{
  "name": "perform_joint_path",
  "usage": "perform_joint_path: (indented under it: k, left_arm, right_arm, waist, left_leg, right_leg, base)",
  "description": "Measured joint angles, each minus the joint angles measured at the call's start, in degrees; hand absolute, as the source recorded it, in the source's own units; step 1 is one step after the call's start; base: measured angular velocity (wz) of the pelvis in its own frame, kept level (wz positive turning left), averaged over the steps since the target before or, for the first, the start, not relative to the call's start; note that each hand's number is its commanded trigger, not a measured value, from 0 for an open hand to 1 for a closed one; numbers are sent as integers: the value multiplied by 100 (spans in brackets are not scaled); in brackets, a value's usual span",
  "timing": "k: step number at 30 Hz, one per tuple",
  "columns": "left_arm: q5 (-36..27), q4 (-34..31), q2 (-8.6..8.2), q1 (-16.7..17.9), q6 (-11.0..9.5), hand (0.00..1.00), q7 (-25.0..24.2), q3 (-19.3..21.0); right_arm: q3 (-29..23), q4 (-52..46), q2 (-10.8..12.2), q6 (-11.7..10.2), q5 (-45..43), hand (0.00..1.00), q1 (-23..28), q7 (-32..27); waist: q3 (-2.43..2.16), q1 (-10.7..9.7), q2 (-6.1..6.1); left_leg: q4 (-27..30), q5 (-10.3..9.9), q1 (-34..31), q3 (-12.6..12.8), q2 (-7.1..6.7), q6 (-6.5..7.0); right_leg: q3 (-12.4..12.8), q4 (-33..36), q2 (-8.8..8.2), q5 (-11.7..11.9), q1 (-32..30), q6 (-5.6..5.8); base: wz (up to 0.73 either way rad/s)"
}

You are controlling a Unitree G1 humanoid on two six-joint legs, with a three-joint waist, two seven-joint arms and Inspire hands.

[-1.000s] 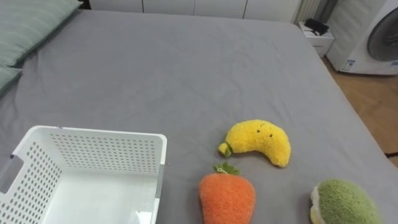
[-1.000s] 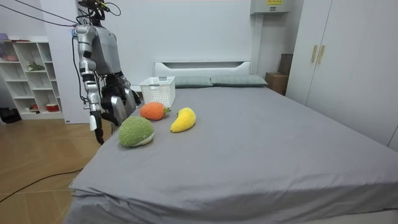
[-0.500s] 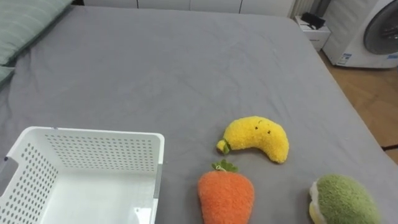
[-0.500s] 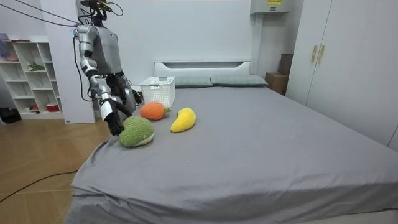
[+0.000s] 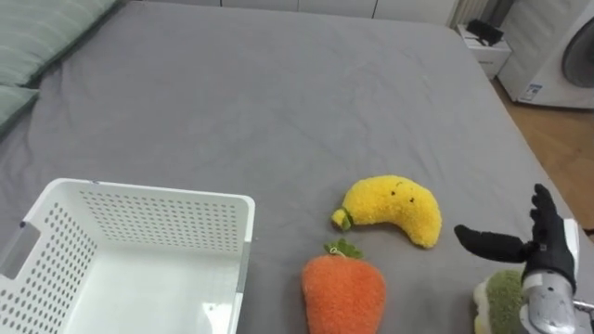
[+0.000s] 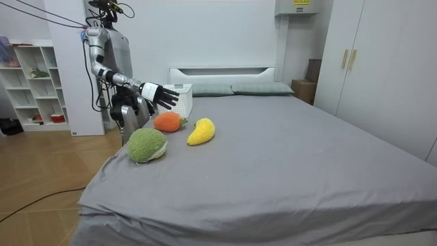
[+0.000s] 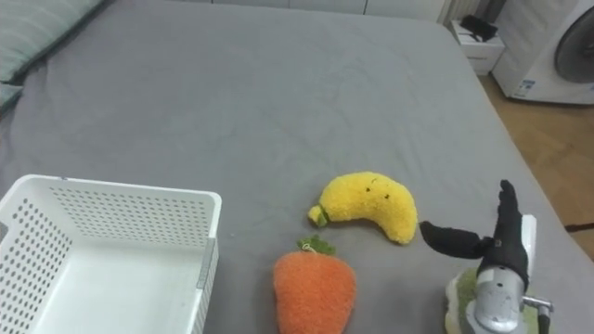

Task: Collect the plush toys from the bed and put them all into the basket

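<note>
Three plush toys lie on the grey bed [image 5: 278, 93], to the right of the white basket [image 5: 158, 197]. The carrot [image 5: 343, 295] is nearest the basket, and the banana [image 5: 394, 209] lies just beyond it, long axis crosswise. The right hand [image 5: 548, 252] hovers with fingers straight and spread, thumb toward the banana, directly over the green toy [image 5: 497, 301] by the bed's right edge. Open sheet lies beyond.

Bedroom in a home: big bed [image 6: 287, 157] w/ grey sheet, pillows [image 6: 263, 88] & white headboard [image 6: 222, 71], wardrobe [image 6: 389, 68], shelf unit [image 6: 31, 82], wood floor [image 6: 41, 178], washing machine [image 5: 568, 56].
</note>
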Motion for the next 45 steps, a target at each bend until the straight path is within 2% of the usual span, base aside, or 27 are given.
perform_joint_path:
  k: [7, 12, 19, 23, 29, 34, 38, 45]
  left_arm:
    - [-10, -64, -26, 3, 38, 0, 5, -46]
    - [-9, -75, -39, -7, 104, 0, 12, -81]
    - [-1, -109, -42, 59, 173, 0, 10, -117]
    - [-1, -231, -46, 99, 162, 0, 7, -106]
    - [9, -287, -60, 141, 166, 0, -60, 12]
    - [18, -410, -52, 177, 238, 0, -148, 72]
    - [11, -440, -52, 180, 291, 0, -165, 69]
    - [15, -505, -41, 158, 381, 0, -176, 67]
  right_arm:
    - [224, -49, -1, 5, 0, 0, -2, 104]
    - [269, -48, 0, 14, -219, 0, -1, 167]
    - [270, -40, 1, 134, -1093, 0, 10, 316]
    - [240, -15, 1, 133, -1830, 0, 16, 344]
    - [114, 91, 1, 139, -2699, 0, 21, 329]
    - [79, 244, 1, 259, -2913, 0, 76, 336]
    - [73, 311, 0, 450, -2920, 0, 138, 365]
    - [-40, 993, 0, 598, -2927, 0, 137, 471]
  waist:
    - [-21, 75, -36]
    - [-18, 72, -20]
    - [-24, 33, -28]
    - [-46, 37, -57]
    - [-54, 43, -84]
    - [-68, 46, -156]
    - [-56, 31, -186]
    - [-27, -25, -247]
  left_leg:
    - [5, 0, 0, -1, -1, 0]
    - [5, 0, -2, -1, -1, 0]
    - [-24, 0, -13, -3, 0, 0]
    - [20, 0, -77, -9, 2, 1]
    - [17, 2, -90, -25, 2, 0]
    - [13, 2, -94, -27, 2, 0]
    - [3, 1, -90, -28, 1, 1]
    - [15, 1, -73, -81, -7, 2]
  right_leg:
    - [-2, 2, -3, 1, 9, 1]
    - [9, 1, -1, 1, 9, 0]
    - [2, 0, -3, 1, 7, 0]
    - [-44, 12, -14, 3, -53, -2]
    - [-123, 11, -20, 3, -63, -3]
    - [-139, 8, -25, 3, -63, -3]
    - [-136, 14, -26, 3, -58, -3]
    - [-179, 12, -35, 3, -4, -3]
  base:
    - [0]
    - [0]
    - [0]
    - [0]
    - [1]
    - [0]
    - [0]
    - [3]
